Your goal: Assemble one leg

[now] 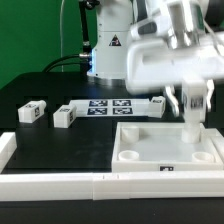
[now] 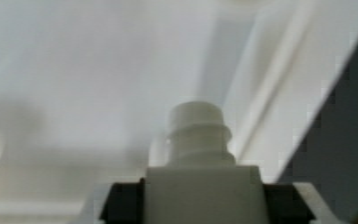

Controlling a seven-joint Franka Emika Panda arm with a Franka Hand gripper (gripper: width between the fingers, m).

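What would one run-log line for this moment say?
gripper: shut on leg | leg: over white panel, contact unclear | spare legs: three, two at exterior view's left

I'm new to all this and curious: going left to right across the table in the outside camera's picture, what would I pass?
A loose leg → a second loose leg → the marker board → a third loose leg → the claw gripping a fourth leg.
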